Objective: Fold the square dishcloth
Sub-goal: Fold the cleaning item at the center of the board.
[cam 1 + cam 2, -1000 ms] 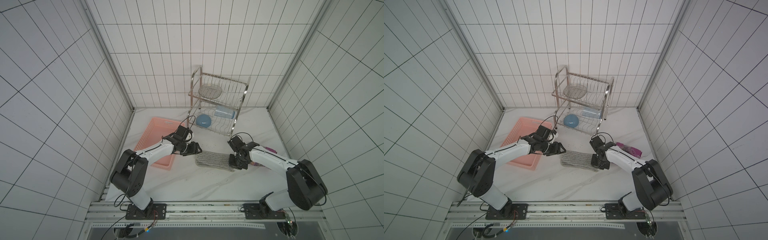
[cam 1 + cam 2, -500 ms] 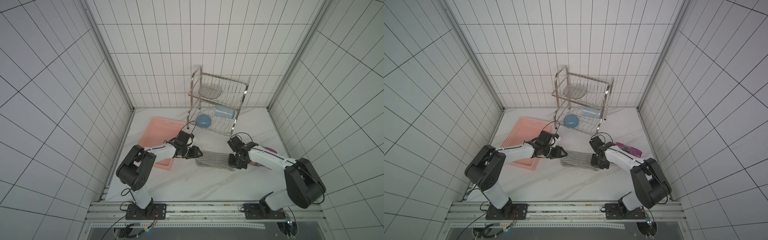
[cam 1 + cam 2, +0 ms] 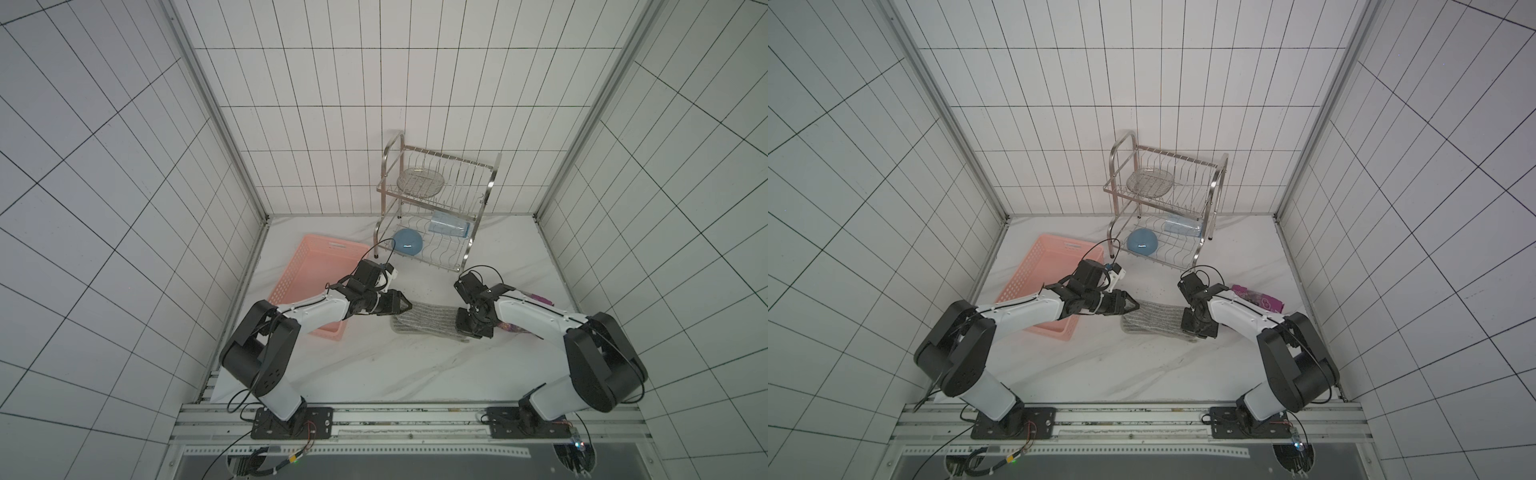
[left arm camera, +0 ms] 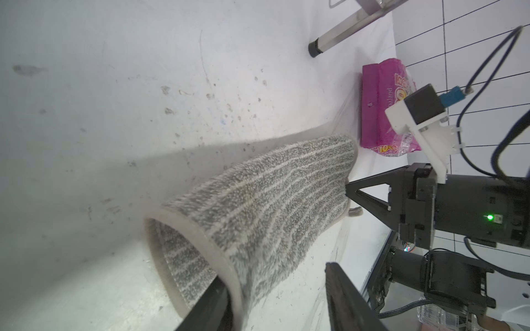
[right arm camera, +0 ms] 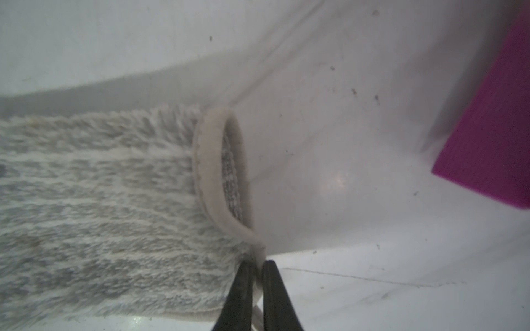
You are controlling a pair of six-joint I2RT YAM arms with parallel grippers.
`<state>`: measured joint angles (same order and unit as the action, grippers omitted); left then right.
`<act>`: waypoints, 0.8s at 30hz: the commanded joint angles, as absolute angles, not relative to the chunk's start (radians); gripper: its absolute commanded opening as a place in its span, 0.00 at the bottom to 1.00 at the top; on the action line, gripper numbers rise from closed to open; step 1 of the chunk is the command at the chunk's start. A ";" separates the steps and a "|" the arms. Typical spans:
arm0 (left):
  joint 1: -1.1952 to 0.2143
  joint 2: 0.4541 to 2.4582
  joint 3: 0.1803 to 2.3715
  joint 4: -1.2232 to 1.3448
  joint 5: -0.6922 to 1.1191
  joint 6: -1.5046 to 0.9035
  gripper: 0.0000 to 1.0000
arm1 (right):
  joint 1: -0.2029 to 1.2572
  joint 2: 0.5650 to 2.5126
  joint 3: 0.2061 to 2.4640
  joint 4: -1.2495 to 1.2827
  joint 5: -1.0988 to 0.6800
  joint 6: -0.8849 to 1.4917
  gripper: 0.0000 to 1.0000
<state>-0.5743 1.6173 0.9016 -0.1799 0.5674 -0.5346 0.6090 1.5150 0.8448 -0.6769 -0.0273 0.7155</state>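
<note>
Dishcloth (image 3: 428, 322) pinched in right fingers (image 5: 238, 298), touching left fingers (image 4: 206, 308).

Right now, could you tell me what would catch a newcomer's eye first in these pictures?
The grey striped dishcloth lies doubled over mid-table between the two grippers. The right gripper is shut on one corner, while the left gripper has its jaws open at the opposite end. A pink basket sits to the robot's left, and a steel dish rack stands behind.
</note>
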 commanded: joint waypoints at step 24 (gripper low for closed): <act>-0.574 1.621 0.769 -0.135 0.638 -0.597 0.61 | 0.618 1.510 0.838 -0.680 -0.027 0.737 0.13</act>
<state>-0.5743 1.5959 0.7788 -0.1387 0.6357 -0.6106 0.6094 1.5150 0.8448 -0.6731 -0.0288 0.7238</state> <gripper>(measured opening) 0.608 0.129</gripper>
